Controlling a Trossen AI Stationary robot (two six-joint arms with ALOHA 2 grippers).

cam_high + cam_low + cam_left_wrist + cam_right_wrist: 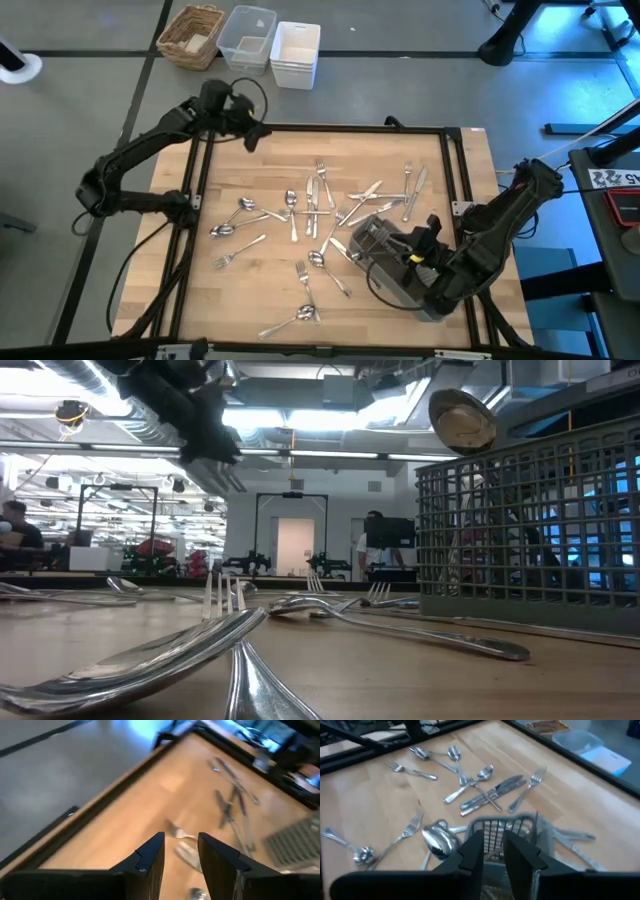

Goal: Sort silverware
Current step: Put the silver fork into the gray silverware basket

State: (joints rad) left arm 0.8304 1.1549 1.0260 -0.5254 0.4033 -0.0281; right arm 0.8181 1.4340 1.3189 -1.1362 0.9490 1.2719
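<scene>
Most of the silverware point(320, 215) lies scattered just left of the grey caddy point(385, 258): thin, stiff, slick metal, best pinched mid-handle. My left gripper point(252, 137) hangs far beyond, jaws apart, empty. My right gripper point(492, 851) stands over the caddy, jaws parted; its contents are mostly hidden.

Shiny silver silverware point(318, 195), grey gridded caddy point(385, 262), pale wood table point(240, 290)
</scene>
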